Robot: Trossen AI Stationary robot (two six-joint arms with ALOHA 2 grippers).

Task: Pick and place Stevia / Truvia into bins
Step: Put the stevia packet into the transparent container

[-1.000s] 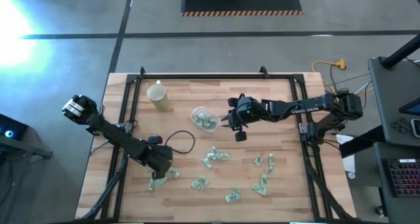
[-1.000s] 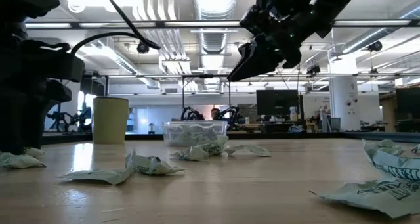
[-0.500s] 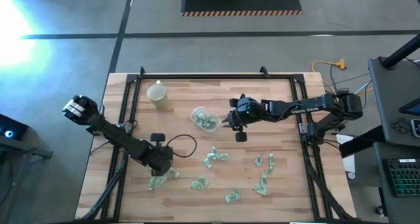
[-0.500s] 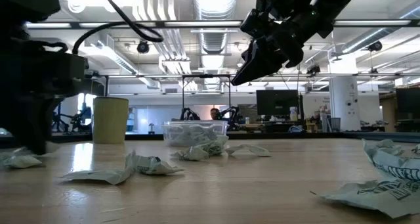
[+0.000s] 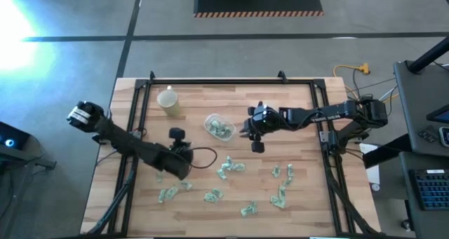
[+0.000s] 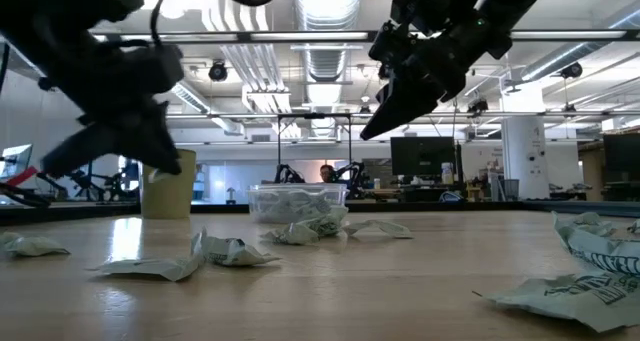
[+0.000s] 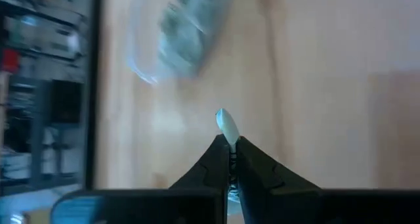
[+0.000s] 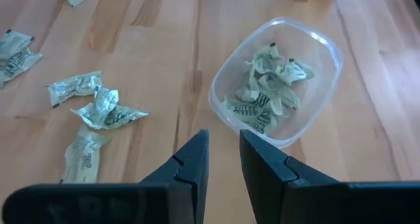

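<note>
Several sachets [image 8: 266,92] already lie in the clear tub [image 8: 325,50], others scattered on the tabletop [image 5: 295,113]; left gripper [image 7: 227,140], fingers pinched on one sachet [image 7: 226,124], must carry it there, while right gripper [image 8: 223,159] hovers beside, fingers slightly parted, empty.

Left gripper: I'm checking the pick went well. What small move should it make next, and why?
Probably carry toward the clear tub and release above it. The left gripper is shut on a sachet whose pale tip shows between its fingers, and it is lifted off the table. The right gripper hovers beside the tub, jaws apart, holding nothing, so watch clearance.
</note>
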